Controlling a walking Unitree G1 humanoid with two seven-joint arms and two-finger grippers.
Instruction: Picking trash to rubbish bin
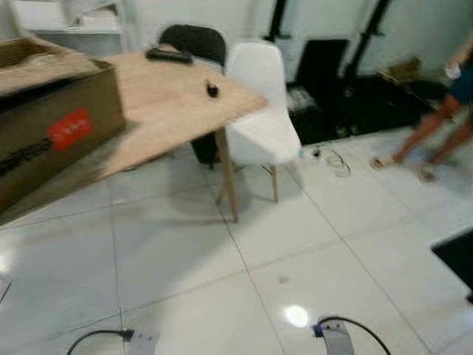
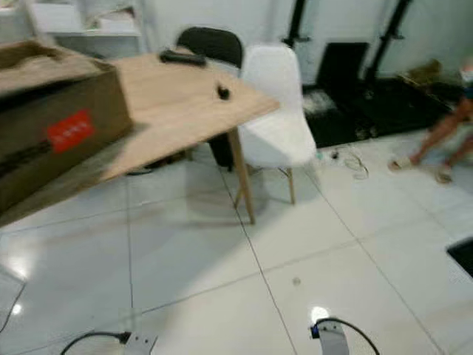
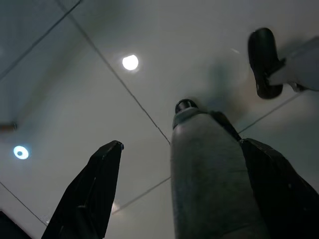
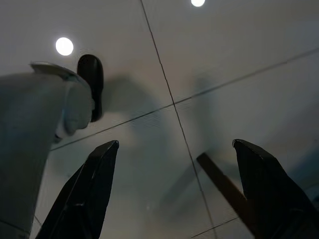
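Wrist views are showing both arms hanging idle, left gripper and right gripper spread wide and empty, so searching for trash seems next.

A small dark scrap lies flat on the white floor tiles ahead of me, near the table leg; it is too blurred to identify.
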